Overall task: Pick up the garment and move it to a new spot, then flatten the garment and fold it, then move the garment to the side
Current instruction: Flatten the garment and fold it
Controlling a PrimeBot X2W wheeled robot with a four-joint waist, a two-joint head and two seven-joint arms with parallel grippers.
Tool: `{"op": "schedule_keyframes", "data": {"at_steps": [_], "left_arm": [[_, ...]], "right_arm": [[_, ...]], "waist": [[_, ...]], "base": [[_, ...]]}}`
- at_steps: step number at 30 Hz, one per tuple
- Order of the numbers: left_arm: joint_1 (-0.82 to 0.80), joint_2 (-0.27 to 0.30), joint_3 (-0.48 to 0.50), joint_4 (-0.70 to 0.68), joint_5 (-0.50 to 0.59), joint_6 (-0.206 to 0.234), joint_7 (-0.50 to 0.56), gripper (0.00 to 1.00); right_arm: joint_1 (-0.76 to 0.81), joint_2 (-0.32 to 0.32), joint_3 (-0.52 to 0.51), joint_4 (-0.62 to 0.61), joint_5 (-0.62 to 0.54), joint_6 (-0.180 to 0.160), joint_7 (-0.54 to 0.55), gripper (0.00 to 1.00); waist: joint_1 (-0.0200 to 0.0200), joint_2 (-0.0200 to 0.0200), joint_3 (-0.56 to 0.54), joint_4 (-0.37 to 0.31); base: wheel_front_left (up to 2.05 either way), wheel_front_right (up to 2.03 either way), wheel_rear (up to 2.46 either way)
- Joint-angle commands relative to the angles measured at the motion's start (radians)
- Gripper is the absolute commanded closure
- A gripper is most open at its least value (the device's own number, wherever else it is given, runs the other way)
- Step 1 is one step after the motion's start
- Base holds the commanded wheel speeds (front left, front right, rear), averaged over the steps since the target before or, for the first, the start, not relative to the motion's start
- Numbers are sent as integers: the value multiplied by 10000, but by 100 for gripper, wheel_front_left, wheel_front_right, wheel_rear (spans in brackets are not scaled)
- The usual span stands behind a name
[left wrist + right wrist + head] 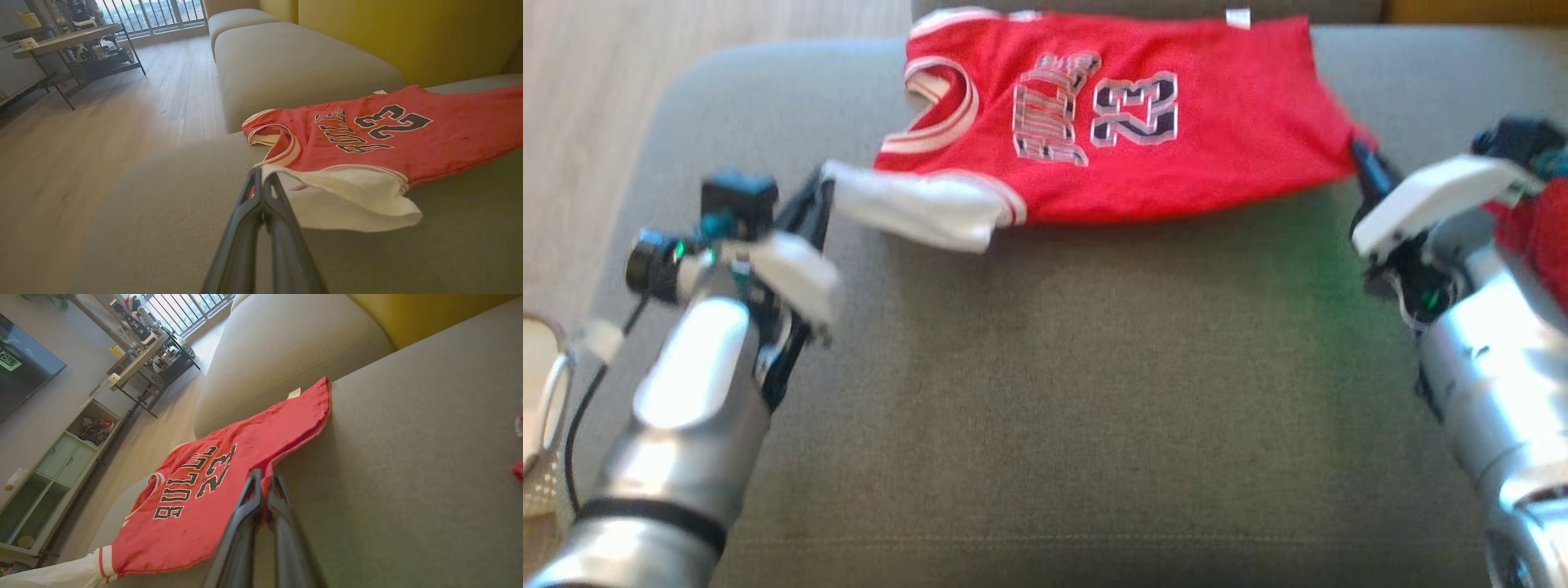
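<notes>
So, L tool (pixel 825 175) & R tool (pixel 1360 151) each clamped on jersey (pixel 1176 163) (red, no. 23) atop cushion (pixel 1054 367).

The left claw (pixel 822 181) pinches the garment (pixel 1225 114), its arm reaching up from the lower left. The right claw (pixel 1362 157) seems to pinch it too, fingers pressed together, though the head view is blurry there.
</notes>
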Motion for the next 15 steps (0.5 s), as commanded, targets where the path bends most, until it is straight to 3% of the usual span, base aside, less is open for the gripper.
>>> {"op": "schedule_keyframes", "data": {"at_steps": [1,15], "left_arm": [[-49,709,67,-395,29,-46,32,100],[2943,2311,-820,-2663,-818,-54,1156,100]], "right_arm": [[164,28,339,-295,7,-2,96,100],[1492,-149,1537,-336,20,-2,421,100]], "waist": [[2,-1,-504,-7],[2,-1,-1519,16]], "base": [[0,0,0],[0,0,0]]}}
